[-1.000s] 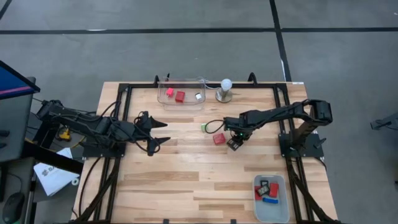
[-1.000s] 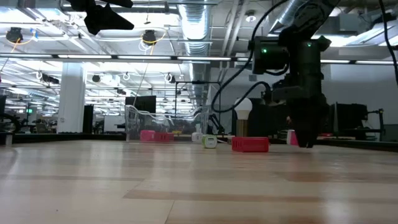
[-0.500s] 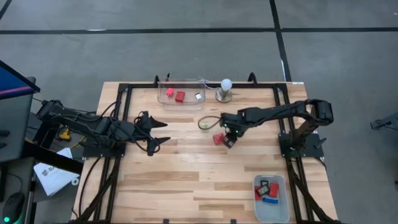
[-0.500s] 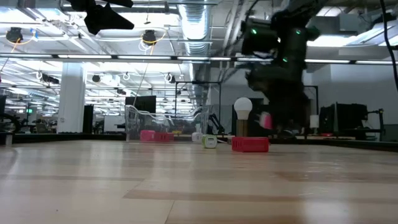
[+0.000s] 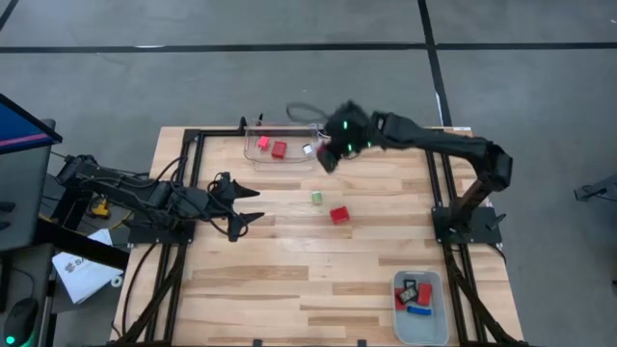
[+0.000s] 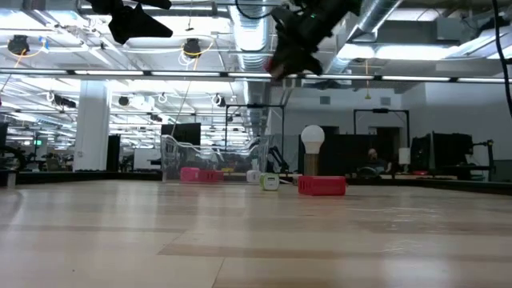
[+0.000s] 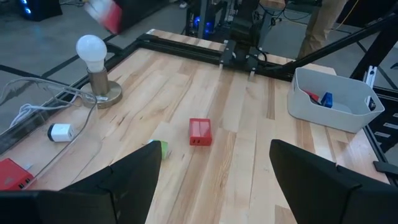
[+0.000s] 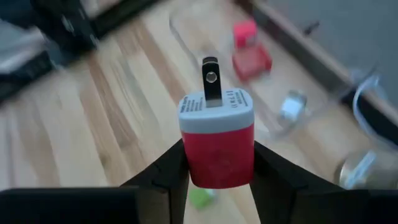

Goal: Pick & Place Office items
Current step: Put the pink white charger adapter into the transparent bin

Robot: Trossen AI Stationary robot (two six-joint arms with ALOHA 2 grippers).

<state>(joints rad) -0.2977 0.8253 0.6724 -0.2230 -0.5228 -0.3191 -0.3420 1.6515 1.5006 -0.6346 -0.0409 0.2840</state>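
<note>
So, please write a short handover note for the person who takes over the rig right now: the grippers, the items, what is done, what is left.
Right gripper: shut on a red charger block, held high near the clear bin at the table's far edge.
Left gripper: open, empty, waiting at the table's left side.
Clear bin: two red pieces and one white piece inside.
Grey bin, near right corner: red, blue and black-and-white pieces.
On the table: one red block and one green piece, both near the middle.
Left: place the held block, probably in the clear bin, then pick up those two.
</note>
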